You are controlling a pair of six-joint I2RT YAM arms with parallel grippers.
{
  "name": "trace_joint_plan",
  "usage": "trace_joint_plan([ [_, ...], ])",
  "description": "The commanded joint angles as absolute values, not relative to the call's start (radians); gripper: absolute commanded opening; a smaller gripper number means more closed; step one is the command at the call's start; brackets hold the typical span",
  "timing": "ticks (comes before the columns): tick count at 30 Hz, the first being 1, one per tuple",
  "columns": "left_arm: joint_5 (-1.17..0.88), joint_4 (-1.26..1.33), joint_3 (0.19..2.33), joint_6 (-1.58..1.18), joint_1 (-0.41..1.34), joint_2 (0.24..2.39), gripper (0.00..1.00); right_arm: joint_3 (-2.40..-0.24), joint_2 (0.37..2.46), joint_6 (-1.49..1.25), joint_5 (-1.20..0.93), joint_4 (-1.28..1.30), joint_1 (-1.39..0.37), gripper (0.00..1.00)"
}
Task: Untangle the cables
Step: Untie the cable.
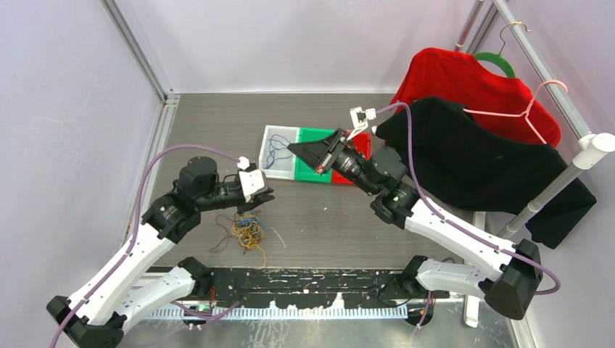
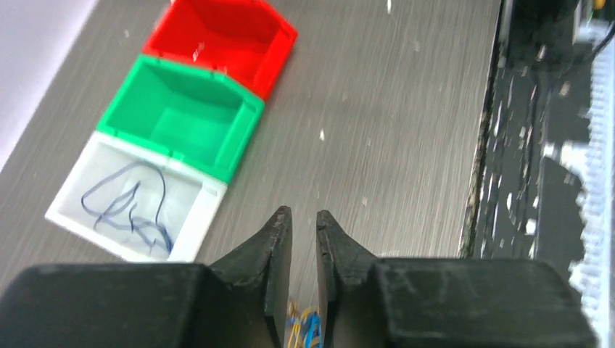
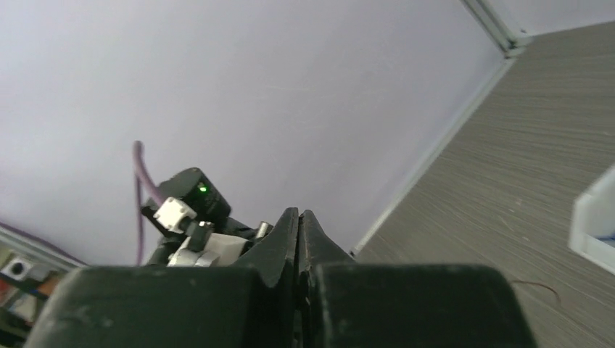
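Note:
The cables (image 1: 246, 230) lie in a blue, orange-yellow and dark tangle on the table, just below my left gripper (image 1: 267, 196). In the left wrist view the left gripper (image 2: 304, 214) has its jaws a narrow gap apart. Bare table shows between the tips, and blue and yellow cables (image 2: 308, 330) show through the gap lower down. One blue cable (image 2: 127, 206) lies in the white bin (image 2: 210, 210). My right gripper (image 1: 291, 147) hovers over the bins, and in its wrist view (image 3: 299, 212) it is shut with nothing seen in it.
A white bin (image 1: 283, 170), a green bin (image 1: 310, 138) and a red bin (image 1: 362, 145) stand in a row mid-table. A red shirt (image 1: 464, 80) and a black shirt (image 1: 471, 159) hang on a rack at the right. A black strip (image 1: 312, 279) runs along the near edge.

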State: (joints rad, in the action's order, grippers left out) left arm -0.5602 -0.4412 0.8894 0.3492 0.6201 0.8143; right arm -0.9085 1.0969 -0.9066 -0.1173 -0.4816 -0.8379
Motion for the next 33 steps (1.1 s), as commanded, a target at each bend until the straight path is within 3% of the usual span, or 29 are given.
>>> trace_joint_plan([
  [1, -0.486, -0.684, 0.904, 0.597, 0.61, 0.828, 0.22, -0.899, 1.052, -0.748, -0.055, -0.284, -0.842, 0.18],
  [3, -0.498, -0.776, 0.909, 0.667, 0.507, 0.847, 0.23, -0.87, 1.073, -0.694, -0.051, -0.214, -0.85, 0.42],
  [5, -0.588, -0.857, 0.91, 0.723, 0.345, 0.876, 0.27, -0.86, 1.126, -0.658, -0.039, -0.152, -0.885, 0.49],
  [7, -0.684, -0.949, 0.921, 0.816, 0.194, 0.927, 0.37, -0.842, 1.195, -0.654, -0.039, -0.155, -0.921, 0.53],
  [10, -0.701, -1.131, 0.915, 1.027, 0.144, 1.013, 0.51, -0.802, 1.321, -0.705, -0.07, -0.267, -0.97, 0.54],
  [13, -0.719, -1.142, 0.862, 1.143, 0.146, 1.053, 0.58, -0.834, 1.48, -0.709, -0.119, -0.332, -1.029, 0.54],
  [29, -0.759, -0.938, 0.738, 1.091, 0.165, 1.167, 0.51, -0.948, 1.75, -0.641, -0.195, -0.446, -1.097, 0.51],
  [33, -0.753, -0.864, 0.706, 1.054, 0.175, 1.166, 0.41, -0.989, 1.811, -0.638, -0.172, -0.422, -1.099, 0.38],
])
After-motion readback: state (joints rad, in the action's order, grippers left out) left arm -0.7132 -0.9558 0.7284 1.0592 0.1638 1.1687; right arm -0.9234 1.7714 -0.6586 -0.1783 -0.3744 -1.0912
